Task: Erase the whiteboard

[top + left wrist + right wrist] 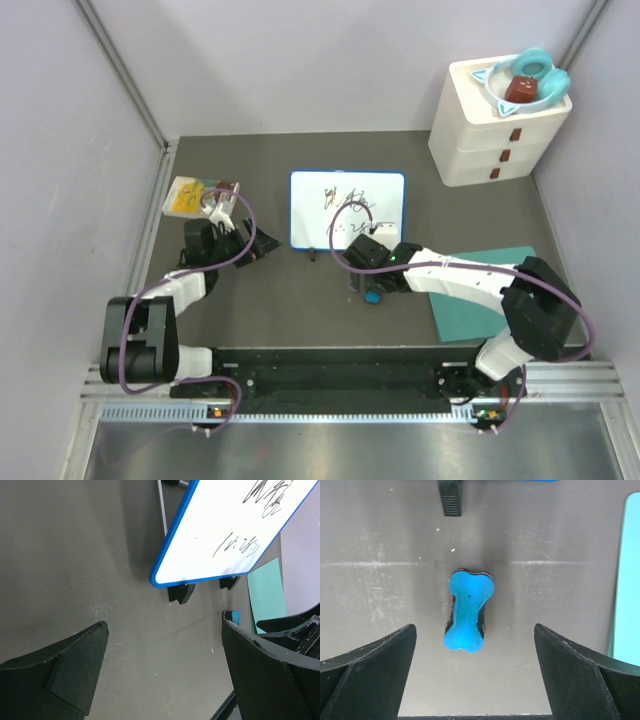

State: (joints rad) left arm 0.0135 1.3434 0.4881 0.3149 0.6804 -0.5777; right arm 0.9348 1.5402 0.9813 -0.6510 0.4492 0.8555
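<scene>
The whiteboard (347,208) stands in the middle of the table (300,290), with black scribbles on it. Just in front lies a blue eraser (466,611). The right gripper (474,628) hangs over it, wide open. The left gripper (164,624) is wide open too, holding nothing.

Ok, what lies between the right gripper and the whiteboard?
A blue eraser, just ahead of the open right gripper, then a black foot of the whiteboard; the right wrist view shows both.
</scene>
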